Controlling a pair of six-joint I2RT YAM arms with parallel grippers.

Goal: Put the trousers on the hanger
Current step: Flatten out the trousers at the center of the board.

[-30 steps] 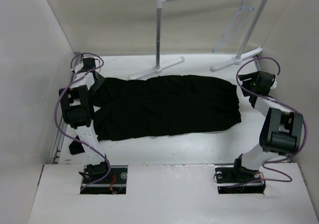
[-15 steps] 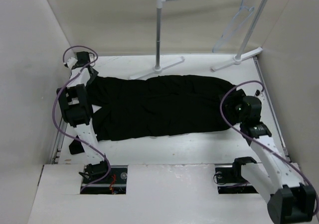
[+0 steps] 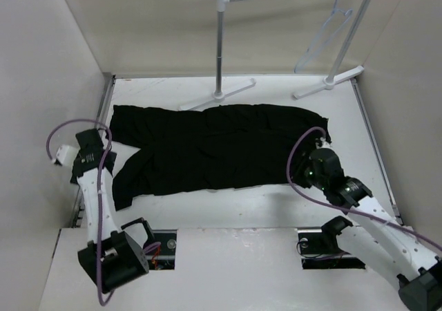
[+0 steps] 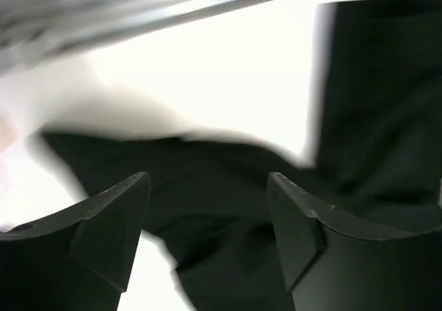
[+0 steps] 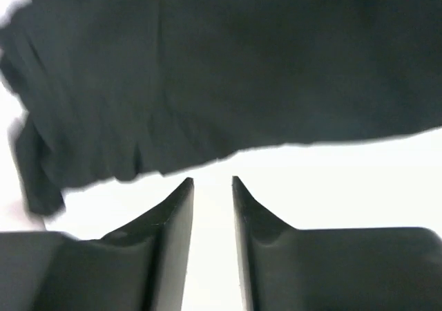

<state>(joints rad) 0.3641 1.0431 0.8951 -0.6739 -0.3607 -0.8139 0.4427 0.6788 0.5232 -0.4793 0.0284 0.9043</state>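
The black trousers (image 3: 221,148) lie flat across the middle of the table, legs running left to right. The pale hanger (image 3: 324,38) hangs by its hook from the right end of the rack's bar. My left gripper (image 3: 97,144) is at the trousers' left end; in the left wrist view it (image 4: 207,186) is wide open and empty over the black cloth (image 4: 228,214). My right gripper (image 3: 316,148) is at the trousers' right end; in the right wrist view it (image 5: 213,181) is narrowly open and empty over bare table, just short of the cloth's edge (image 5: 242,69).
A white tube garment rack (image 3: 219,41) stands at the back, its feet (image 3: 217,93) touching the trousers' far edge. Walls close in the left, back and right sides. A metal rail (image 4: 173,7) runs along the table's left edge.
Both arms have swung back toward the near side. The left gripper left the far-left corner for the trousers' left edge. The right arm folded down and now reaches the trousers' right end.
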